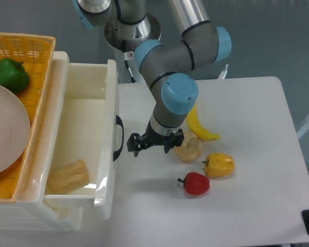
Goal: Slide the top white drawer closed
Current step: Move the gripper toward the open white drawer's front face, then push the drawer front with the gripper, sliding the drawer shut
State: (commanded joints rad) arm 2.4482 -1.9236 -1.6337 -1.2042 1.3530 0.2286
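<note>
White table (247, 216) holds 2 peppers, 1 open top white drawer (87, 128).

1. The scene is bright and evenly lit, apparently from overhead.
2. The gripper (152, 142) casts a soft, faint shadow on the white table (257, 154); the red pepper (195, 183) has a small shadow beneath it.
3. Glare streaks show on the glossy front of the drawer (105, 182).
4. Focus is sharp throughout, with no visible motion blur.
</note>
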